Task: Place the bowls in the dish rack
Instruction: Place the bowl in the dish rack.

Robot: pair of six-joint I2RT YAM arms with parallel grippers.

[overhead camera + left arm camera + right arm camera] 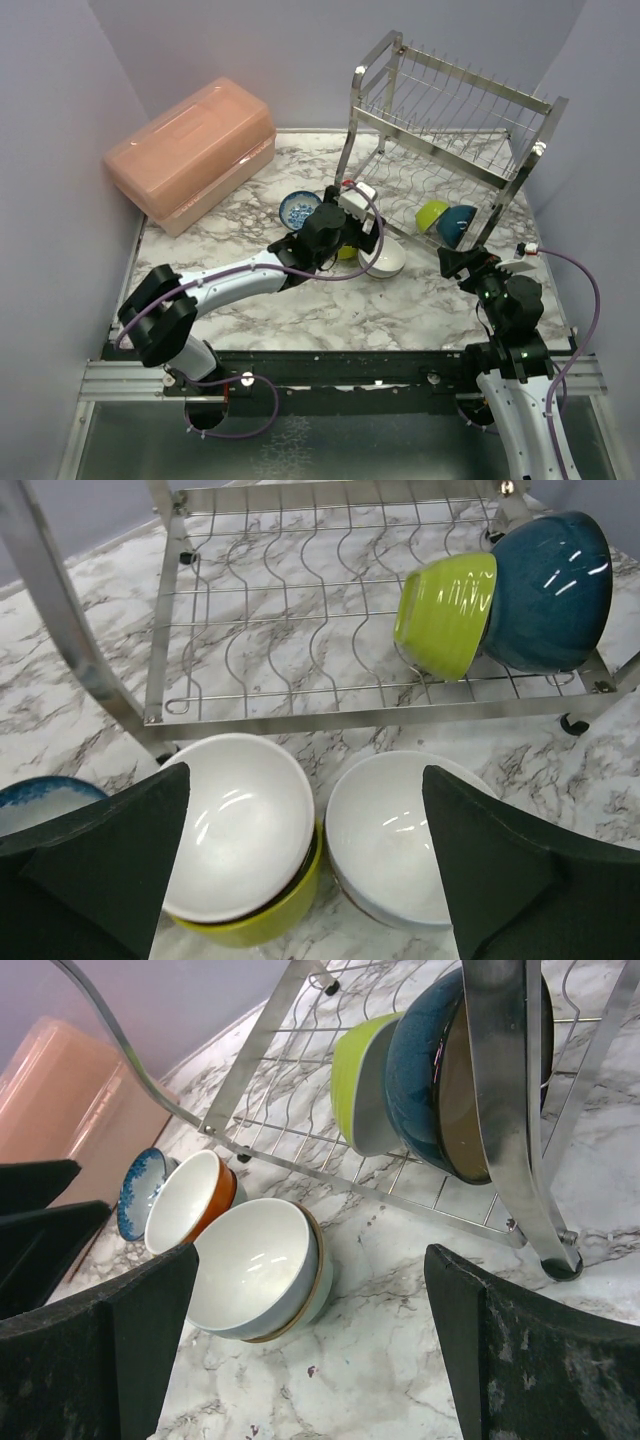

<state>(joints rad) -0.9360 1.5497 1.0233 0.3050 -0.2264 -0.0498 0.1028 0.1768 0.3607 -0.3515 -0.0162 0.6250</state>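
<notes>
While left hand and right hand gape | patterned bowl mostly in view

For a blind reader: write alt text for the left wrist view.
Two white round ceramic bowls sit on the marble table, framed by the open left gripper, the left one nested in a yellow-green bowl. Behind, a lime bowl and a teal bowl lean in the steel wire dish rack.
</notes>
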